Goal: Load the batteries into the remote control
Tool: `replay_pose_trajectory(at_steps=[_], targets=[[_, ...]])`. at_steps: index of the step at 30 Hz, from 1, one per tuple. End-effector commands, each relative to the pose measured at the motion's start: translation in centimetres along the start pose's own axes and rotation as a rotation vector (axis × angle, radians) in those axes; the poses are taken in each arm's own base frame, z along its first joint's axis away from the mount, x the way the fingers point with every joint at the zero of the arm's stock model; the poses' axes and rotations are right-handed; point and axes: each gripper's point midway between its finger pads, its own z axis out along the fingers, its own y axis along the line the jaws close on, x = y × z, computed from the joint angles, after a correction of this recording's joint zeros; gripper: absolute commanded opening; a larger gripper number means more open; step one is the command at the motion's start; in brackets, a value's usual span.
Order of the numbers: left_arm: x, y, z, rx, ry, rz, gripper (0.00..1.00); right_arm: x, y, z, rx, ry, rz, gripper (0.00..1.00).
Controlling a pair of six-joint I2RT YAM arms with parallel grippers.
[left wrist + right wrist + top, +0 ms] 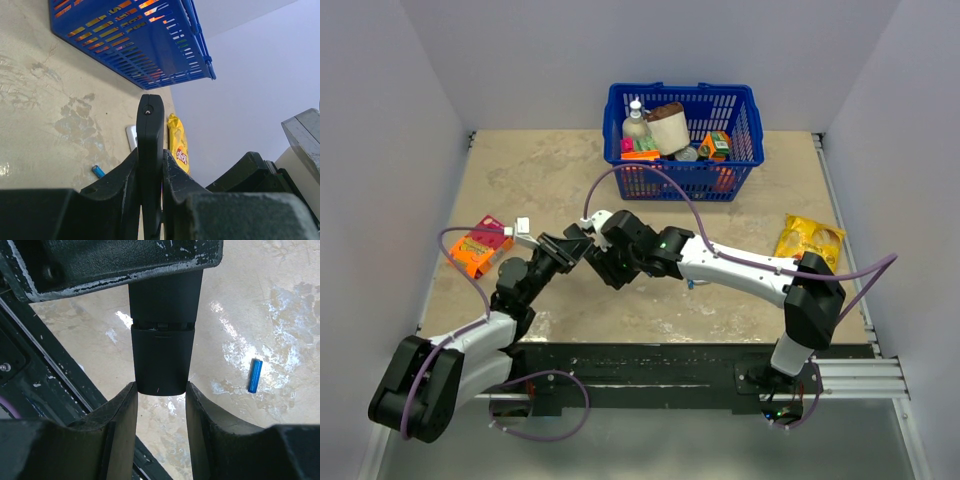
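Note:
The black remote control is held off the table, edge-on in the left wrist view, with my left gripper shut on its body. In the right wrist view its end, with the back cover, sits between my right gripper's fingertips, which touch both sides. The left gripper's fingers clamp the remote above the cover. One blue battery lies on the table below, also visible as the battery. From above, both grippers meet at mid-table, left gripper against right gripper.
A blue basket of groceries stands at the back. A yellow snack bag lies right, an orange packet left. A white object lies on the table beyond the remote.

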Motion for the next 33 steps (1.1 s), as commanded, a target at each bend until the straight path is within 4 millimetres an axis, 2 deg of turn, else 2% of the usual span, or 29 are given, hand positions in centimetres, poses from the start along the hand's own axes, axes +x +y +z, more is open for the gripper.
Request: replay_pose_trajectory(at_steps=[1,19,33], targets=[[-1.5,-3.7,0.1,0.140,-0.055,0.001,0.00,-1.6,0.3,-0.9,0.002,-0.031,-0.022,0.15],[-1.2,-5.2,0.2,0.206,-0.038,0.000,0.00,-2.8,0.2,-1.3,0.017,-0.042,-0.035,0.28],[-0.9,-5.5,0.2,0.221,-0.028,-0.009,0.00,-3.9,-0.2,-1.9,0.039,-0.064,-0.039,0.36]])
